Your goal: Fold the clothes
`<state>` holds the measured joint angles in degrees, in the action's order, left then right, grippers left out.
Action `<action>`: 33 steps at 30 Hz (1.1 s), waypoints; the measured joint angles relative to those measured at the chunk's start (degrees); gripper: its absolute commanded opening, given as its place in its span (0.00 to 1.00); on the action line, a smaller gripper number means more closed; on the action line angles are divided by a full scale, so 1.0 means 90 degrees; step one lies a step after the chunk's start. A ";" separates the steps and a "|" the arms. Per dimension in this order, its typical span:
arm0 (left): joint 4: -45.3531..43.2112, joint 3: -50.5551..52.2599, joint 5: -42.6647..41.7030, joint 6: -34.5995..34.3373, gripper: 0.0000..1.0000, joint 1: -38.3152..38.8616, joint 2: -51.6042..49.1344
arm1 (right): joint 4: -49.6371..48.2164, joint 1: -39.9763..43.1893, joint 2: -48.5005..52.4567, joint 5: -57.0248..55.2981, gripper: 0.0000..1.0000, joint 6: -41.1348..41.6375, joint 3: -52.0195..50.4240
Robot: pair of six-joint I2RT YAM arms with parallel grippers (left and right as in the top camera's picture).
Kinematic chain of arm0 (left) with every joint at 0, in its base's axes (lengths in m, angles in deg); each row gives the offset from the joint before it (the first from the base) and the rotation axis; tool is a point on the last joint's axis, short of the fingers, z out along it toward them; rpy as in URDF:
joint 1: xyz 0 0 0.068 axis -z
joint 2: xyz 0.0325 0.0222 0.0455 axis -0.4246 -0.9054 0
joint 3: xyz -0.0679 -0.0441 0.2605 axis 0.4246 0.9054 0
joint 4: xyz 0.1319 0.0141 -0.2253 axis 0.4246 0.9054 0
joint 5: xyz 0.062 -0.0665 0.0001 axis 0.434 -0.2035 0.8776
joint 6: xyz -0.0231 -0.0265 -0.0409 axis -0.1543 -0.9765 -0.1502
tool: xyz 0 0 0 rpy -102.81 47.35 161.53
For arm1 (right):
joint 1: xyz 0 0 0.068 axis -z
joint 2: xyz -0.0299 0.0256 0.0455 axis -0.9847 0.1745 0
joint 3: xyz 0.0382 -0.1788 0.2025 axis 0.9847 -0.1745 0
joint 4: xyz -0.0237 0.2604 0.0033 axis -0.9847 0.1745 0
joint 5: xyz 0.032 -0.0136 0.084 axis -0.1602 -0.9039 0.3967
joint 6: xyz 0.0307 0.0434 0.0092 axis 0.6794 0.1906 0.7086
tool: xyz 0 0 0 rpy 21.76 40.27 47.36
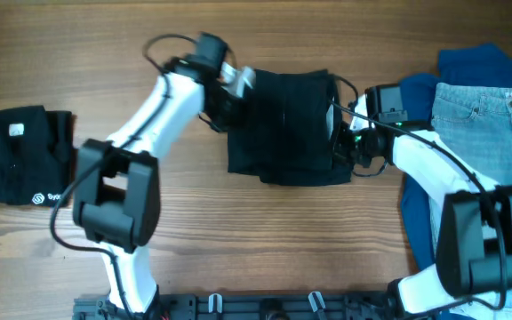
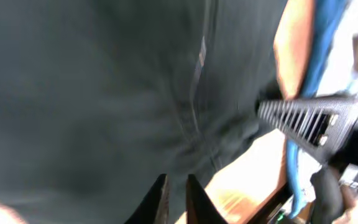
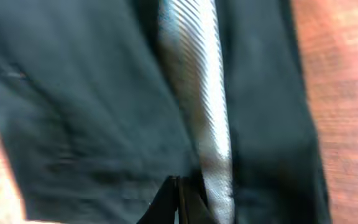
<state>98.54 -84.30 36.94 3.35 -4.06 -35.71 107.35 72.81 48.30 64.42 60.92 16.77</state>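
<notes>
- Black cloth (image 1: 287, 124), large and plain, lies flat in the middle of the table (image 1: 283, 240) as a roughly square bundle, its lower edge a little uneven.
- Left gripper (image 1: 241, 82) sits at the cloth's upper left corner, held above it.
- In the left wrist view its fingertips (image 2: 161, 202) stand close together, with only a thin slit between them, and dark cloth fills nearly the whole frame beyond. Its jaws are together; I cannot tell whether any fabric is caught between them.
- Right gripper (image 1: 343, 133) is at the cloth's right edge, about midway down that side.
- In the right wrist view its fingertips (image 3: 165, 205) are pressed together over the dark fabric. Whether a fold is pinched there is unclear.
- A pale ribbed strip (image 3: 194, 93) runs up the cloth just ahead of those fingertips.
- A dark ribbed bar (image 2: 309, 118) shows at the right of the left wrist view, past the cloth's edge; the blur hides what it is.
- Jeans (image 1: 487, 116), light blue, lie spread at the right end of the table, near the right arm.
- A blue garment (image 1: 478, 58) lies under the jeans, showing above them and along their left side.
- A folded black garment with a white logo (image 1: 16, 156) rests at the far left, well apart from the cloth.
</notes>
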 measured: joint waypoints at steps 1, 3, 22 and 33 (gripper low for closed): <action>-0.0010 0.0138 0.0068 -0.0027 0.07 0.0168 -0.0010 | 0.0180 0.0000 0.0036 -0.0024 0.04 0.0073 0.0000; -0.0022 0.0454 0.0199 -0.0129 0.07 0.0362 -0.0049 | 0.0583 -0.0007 0.0046 -0.0010 0.04 0.0187 0.0000; 0.0051 0.0704 0.1326 -0.0702 0.33 -0.2254 -0.0090 | -0.1197 -0.0899 -0.0959 0.0459 0.15 -0.0085 0.0010; 0.0563 0.0697 0.0027 -0.0508 0.75 -0.2288 0.0180 | -0.2042 -0.0899 0.0442 -0.0323 0.15 0.0780 0.0032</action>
<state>103.61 -78.02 37.18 -1.22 -24.65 -34.10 88.97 64.73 52.28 61.51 67.93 17.05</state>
